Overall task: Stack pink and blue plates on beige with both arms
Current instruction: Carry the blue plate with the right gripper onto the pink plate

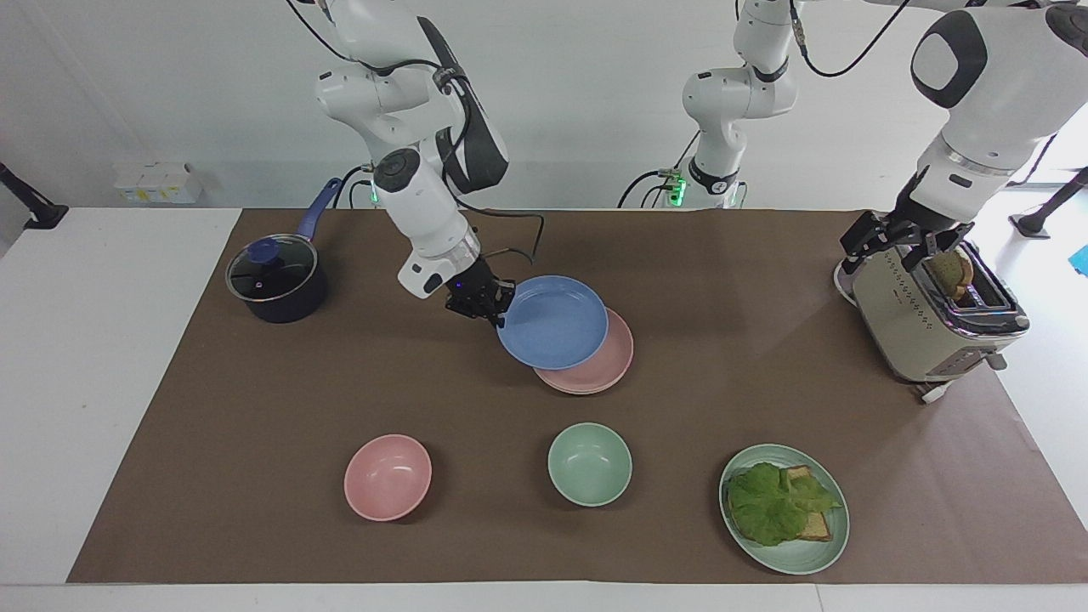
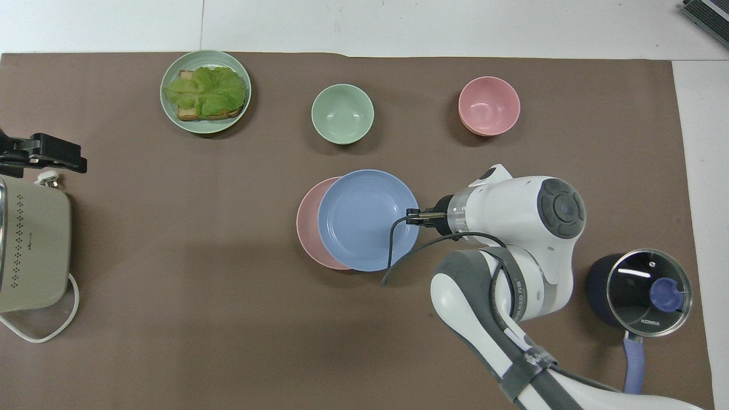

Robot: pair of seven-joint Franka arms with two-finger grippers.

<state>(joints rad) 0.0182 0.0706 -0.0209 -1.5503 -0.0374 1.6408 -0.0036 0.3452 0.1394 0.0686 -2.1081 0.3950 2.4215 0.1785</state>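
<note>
Facing view shows your right pincer (image 1: 495, 311) clamped on the blue plate (image 1: 552, 321), a stiff, light thing held by its rim. Your left pincer (image 1: 922, 240) waits with fingers apart over the toaster (image 1: 922, 327).

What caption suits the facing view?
Right gripper carries the blue plate over the pink plate; left gripper waits at the toaster.

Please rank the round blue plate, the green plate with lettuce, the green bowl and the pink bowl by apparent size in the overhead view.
1. Round blue plate, though it is held raised, nearer the camera.
2. Green plate with lettuce.
3. Green bowl and pink bowl: alike.
</note>
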